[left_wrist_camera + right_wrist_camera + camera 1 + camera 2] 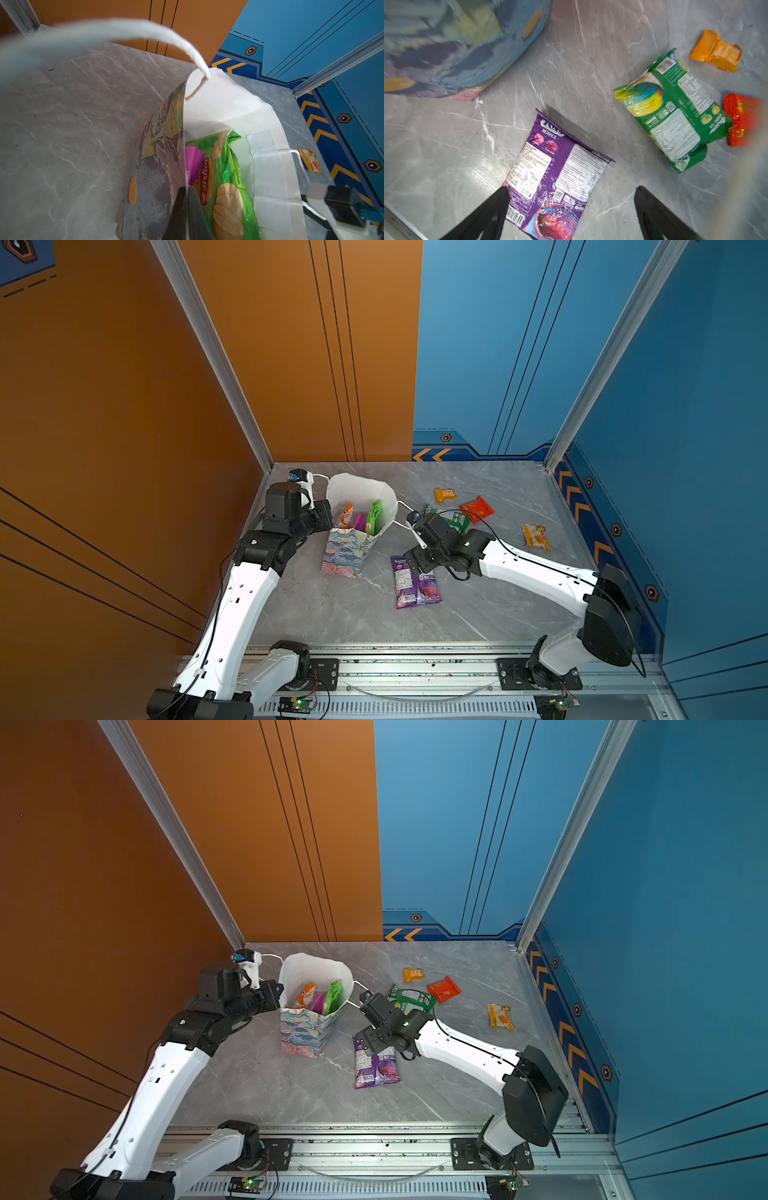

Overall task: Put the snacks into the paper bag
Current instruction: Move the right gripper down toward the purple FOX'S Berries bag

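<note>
rail [415, 672]: closest to me, runs along the front edge of the table [498, 605].
bag [345, 551]: upright at the back left, mouth wide open, a handle [135, 26] arcing right past the left wrist.
left gripper [187, 192]: pinched shut on the bag's left wall; I'd say that's to hold the mouth open and stop it tipping.
inside: green packet [375, 516], magenta one [358, 522] and orange-and-white one [345, 516] stand on end, so three are done by my count.
right gripper [572, 188]: jaws wide, holding nothing, hanging over the purple packet [560, 172], which lies flat, partly between the fingers; lined up for a grab, I reckon.
left out: dark green packet [675, 116] just beside the red one [741, 118], orange one [716, 52] near them, yellow one [536, 536] well apart on the right.
worry: flat crinkly film, fingers could skate off.
</note>
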Controlling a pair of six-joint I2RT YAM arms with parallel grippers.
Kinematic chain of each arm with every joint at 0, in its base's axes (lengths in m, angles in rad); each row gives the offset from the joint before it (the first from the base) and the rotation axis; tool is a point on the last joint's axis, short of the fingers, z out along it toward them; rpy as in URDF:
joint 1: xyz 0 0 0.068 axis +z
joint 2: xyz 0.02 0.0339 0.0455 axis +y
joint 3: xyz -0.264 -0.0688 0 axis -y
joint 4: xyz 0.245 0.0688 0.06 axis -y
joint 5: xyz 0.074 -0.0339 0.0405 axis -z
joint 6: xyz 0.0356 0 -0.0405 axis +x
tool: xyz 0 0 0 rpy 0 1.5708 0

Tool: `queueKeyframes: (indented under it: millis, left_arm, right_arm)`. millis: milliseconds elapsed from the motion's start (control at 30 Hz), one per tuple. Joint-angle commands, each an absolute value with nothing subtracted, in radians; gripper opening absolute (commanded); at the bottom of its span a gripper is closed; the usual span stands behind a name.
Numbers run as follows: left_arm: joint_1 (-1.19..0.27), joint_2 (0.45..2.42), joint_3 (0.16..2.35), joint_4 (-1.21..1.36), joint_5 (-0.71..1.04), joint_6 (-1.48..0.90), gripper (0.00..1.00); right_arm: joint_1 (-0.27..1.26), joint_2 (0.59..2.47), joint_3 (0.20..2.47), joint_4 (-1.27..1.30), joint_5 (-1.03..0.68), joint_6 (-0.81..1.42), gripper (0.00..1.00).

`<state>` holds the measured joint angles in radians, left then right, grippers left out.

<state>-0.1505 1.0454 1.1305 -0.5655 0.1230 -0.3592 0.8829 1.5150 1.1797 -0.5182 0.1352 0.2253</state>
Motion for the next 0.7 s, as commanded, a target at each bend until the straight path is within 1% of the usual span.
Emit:
queueKeyframes:
  millis: [0,167,300,500,667]
  left_arm:
    - [-0.143,1.032,1.122,-0.532,0.115,-0.360,0.00]
    - [-0.144,1.032,1.122,-0.532,0.114,-0.360,0.00]
    - [-0.144,1.033,1.123,-0.531,0.114,-0.360,0.00]
    - [-0.144,1.031,1.121,-0.532,0.112,-0.360,0.00]
    - [-0.144,1.031,1.122,-0.532,0.112,-0.360,0.00]
  right_arm:
    - [0.886,1.469,1.127,-0.498,0.149,0.265,0.95]
    - [0.875,1.385,1.045,-0.441,0.186,0.291,0.96]
    - [0.868,1.346,0.978,-0.384,0.173,0.292,0.97]
    - [0.876,1.451,0.958,-0.375,0.162,0.252,0.97]
    - [0.914,1.567,1.048,-0.379,0.199,0.215,0.97]
